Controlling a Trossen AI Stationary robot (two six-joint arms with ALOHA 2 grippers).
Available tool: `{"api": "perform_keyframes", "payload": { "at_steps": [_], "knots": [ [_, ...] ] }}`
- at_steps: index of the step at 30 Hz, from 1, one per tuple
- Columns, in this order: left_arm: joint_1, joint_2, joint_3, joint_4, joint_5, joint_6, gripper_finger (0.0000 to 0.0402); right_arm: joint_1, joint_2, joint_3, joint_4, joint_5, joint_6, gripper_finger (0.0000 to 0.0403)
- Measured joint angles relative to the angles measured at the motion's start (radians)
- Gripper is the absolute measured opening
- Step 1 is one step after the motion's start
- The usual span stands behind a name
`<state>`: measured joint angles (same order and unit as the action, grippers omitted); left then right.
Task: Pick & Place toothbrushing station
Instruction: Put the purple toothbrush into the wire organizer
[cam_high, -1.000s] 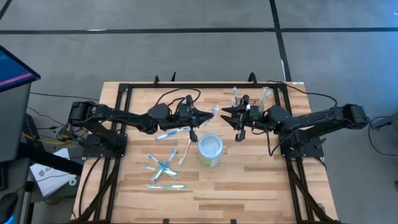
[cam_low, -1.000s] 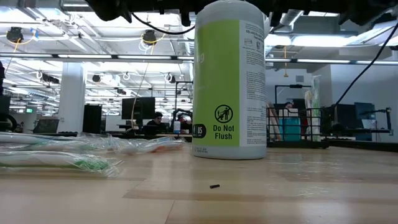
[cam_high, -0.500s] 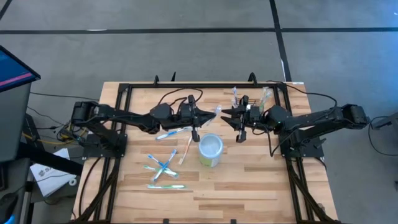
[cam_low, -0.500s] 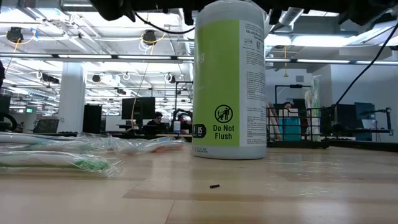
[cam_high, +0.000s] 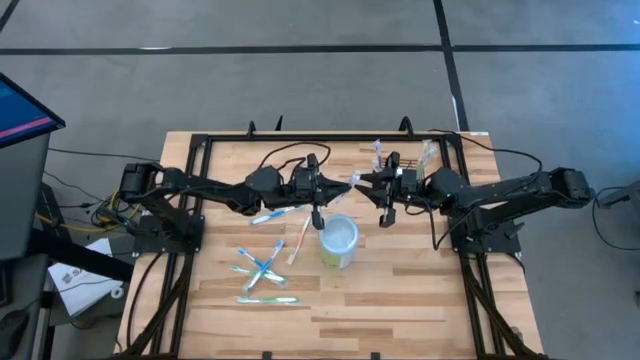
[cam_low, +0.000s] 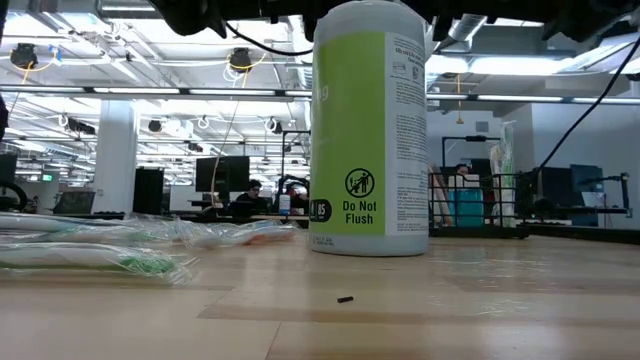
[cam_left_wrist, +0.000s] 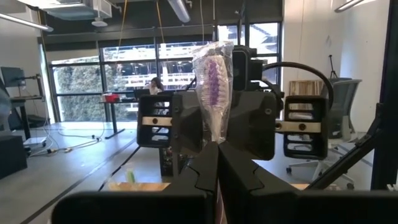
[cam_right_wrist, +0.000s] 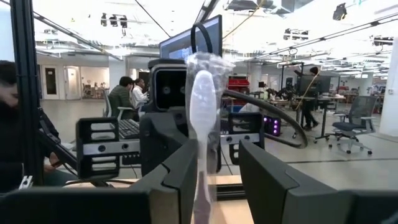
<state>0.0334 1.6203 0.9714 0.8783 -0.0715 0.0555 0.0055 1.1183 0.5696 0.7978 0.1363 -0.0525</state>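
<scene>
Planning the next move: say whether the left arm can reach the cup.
Likely yes: the left gripper, shut on a wrapped toothbrush, hangs right beside the cup, with nothing between them.

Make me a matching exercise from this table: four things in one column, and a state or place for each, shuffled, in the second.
Things:
1. left gripper
2. right gripper
3. white-and-green canister
4. loose toothbrushes

States or places:
A. part open at the wrapped toothbrush the other gripper holds
B. lying scattered on the wood, on the left arm's side
C. shut on the wrapped purple-bristled toothbrush
D. standing upright on the table, near both grippers

Pairs: 1-C, 2-A, 3-D, 4-B
</scene>
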Motion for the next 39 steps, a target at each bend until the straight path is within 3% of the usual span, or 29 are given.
{"api": "perform_keyframes", "payload": {
  "at_steps": [13, 24, 30, 39],
  "knots": [
    [0.002, 0.006, 0.0, 0.004, 0.001, 0.0, 0.0, -0.007, 0.008, 0.0, 0.011, -0.008, 0.001, 0.0107],
    [0.003, 0.0, -0.001, 0.01, -0.001, -0.001, 0.0, -0.006, 0.15, 0.099, 0.02, -0.035, -0.008, 0.0097],
    [0.003, 0.003, 0.0, 0.0, 0.004, 0.0, 0.0, -0.002, 0.122, 0.099, -0.028, -0.043, -0.007, 0.0082],
    [0.003, 0.008, -0.003, -0.027, 0.001, 0.023, 0.0, 0.013, 0.069, 0.101, -0.119, -0.06, -0.008, 0.0099]
  ]
}}
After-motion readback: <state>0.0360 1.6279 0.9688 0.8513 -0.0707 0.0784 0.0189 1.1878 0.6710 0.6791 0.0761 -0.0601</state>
